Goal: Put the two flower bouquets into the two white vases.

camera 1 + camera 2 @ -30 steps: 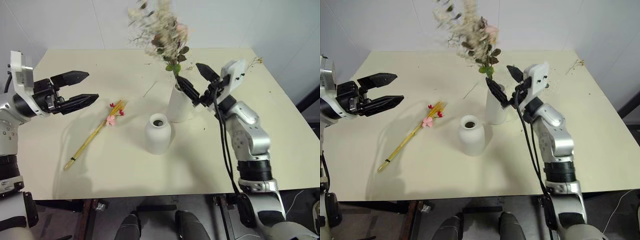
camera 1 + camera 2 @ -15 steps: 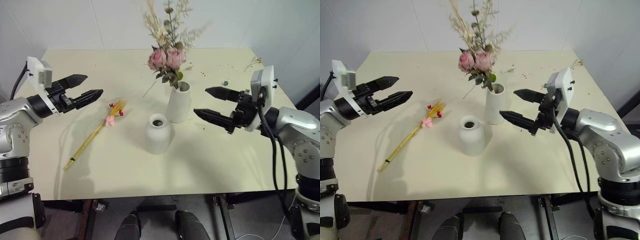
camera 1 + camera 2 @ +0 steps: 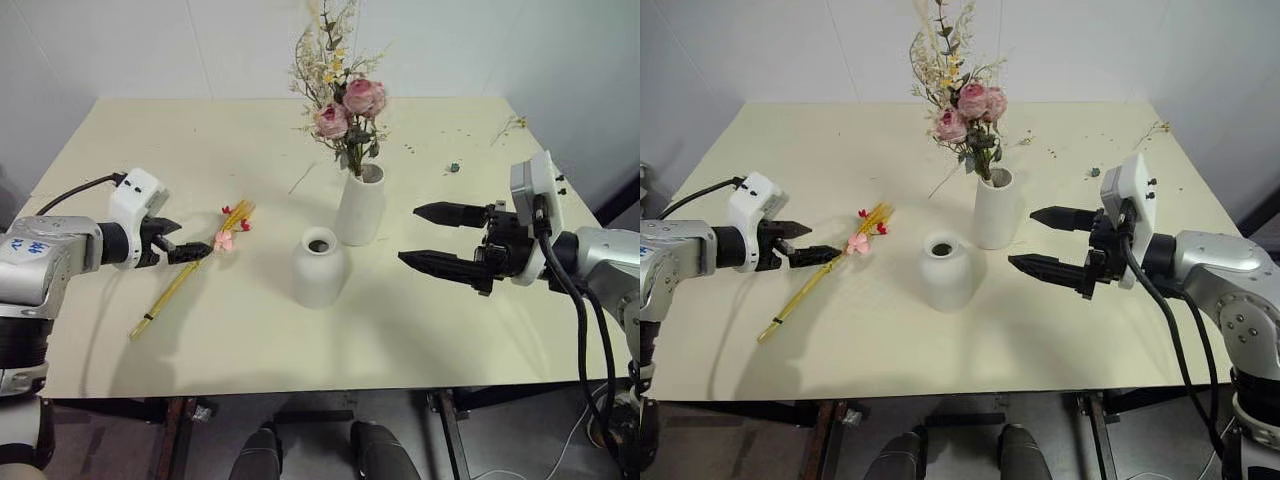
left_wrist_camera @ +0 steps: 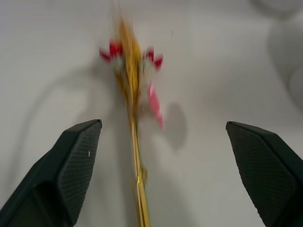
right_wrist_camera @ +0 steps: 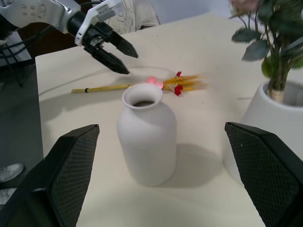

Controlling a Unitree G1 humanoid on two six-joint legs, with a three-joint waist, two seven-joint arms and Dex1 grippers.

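The left gripper is extended forward and angled downward with its jaws spread wide, while the right gripper is held level, pointing leftward, jaws likewise fully apart.

No readable text, labels or numbers in these views.
The only marking is a small blue print on the white shell of the left arm, too small to make out.
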